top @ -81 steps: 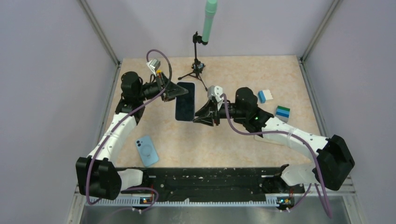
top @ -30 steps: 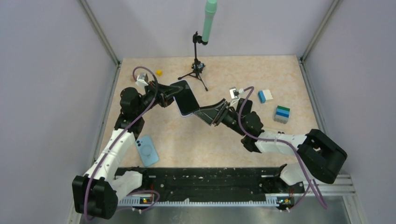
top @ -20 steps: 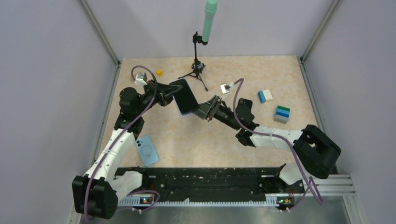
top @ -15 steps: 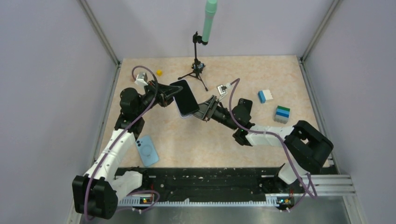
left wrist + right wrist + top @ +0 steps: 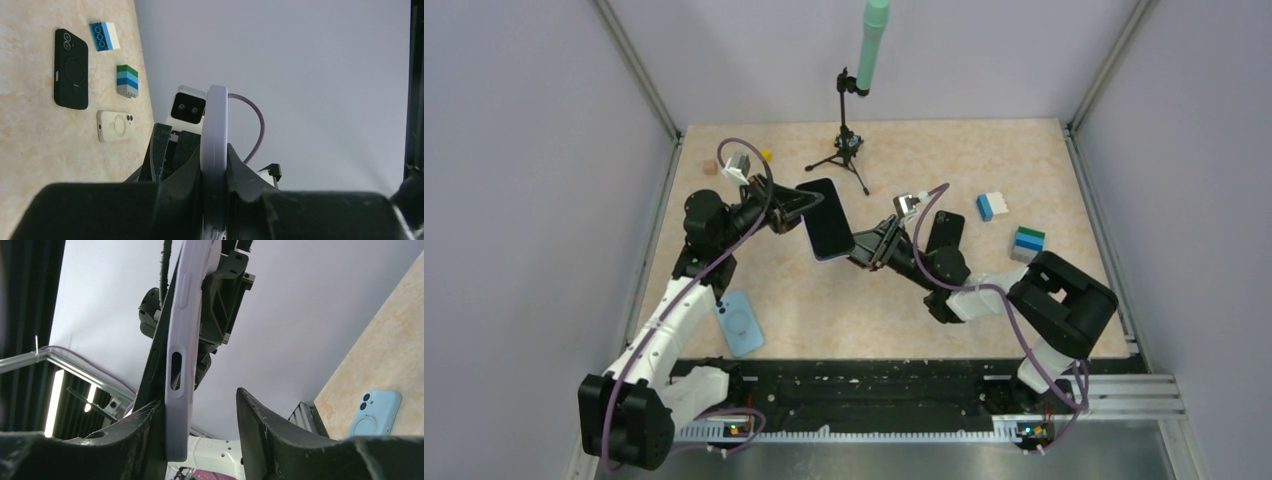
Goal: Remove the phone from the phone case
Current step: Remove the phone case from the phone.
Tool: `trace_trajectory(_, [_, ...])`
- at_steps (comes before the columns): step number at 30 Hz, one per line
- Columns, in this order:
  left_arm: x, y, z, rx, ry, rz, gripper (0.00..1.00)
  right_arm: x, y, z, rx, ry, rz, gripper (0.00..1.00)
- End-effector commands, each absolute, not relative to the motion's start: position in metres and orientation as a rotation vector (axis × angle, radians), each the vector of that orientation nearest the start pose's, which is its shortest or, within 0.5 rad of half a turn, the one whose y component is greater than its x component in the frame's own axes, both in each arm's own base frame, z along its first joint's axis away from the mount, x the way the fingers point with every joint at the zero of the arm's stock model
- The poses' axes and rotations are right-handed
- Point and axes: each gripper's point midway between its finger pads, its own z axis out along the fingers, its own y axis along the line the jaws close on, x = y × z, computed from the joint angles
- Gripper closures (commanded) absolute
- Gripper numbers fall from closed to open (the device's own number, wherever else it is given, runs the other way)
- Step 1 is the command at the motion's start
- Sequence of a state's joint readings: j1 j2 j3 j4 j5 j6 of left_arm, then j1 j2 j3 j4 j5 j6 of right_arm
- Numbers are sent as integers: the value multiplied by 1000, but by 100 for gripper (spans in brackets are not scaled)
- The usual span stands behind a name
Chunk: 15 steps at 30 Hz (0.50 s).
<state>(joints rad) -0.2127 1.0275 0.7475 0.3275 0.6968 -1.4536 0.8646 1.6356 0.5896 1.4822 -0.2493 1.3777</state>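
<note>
The phone [image 5: 828,216] is being clamped aloft by the left hand [image 5: 796,204], seemingly so the right hand [image 5: 200,412], spread around its case [image 5: 178,355], can peel it.

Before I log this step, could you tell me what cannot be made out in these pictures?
Top view: whether the right fingers touch the phone; dark against dark.
Left wrist view: the phone case is edge-on, hiding screen and back; the left fingers cover its lower end.
Right wrist view: the top edge cuts off the phone case's far end.
Top view: the yellow bit is too small to identify.
</note>
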Motion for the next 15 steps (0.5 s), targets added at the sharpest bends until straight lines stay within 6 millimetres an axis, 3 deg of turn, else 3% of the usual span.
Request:
trace_trajectory(1, [257,-216,373,-191,1714,-1833,100,213,363,320,64,1234,2159,52])
trace_trajectory(5, [256,-220,374,-139,1742,-1844,100,214,376,315,6,1302,2164,59])
trace_trajectory(12, [263,-223,365,-153,1786,-1840,100,207,379,322,-47,1307,2215,98])
trace_trajectory(15, [266,-221,359,-178,1807,-1812,93,206,376,328,-39,1298,2224,100])
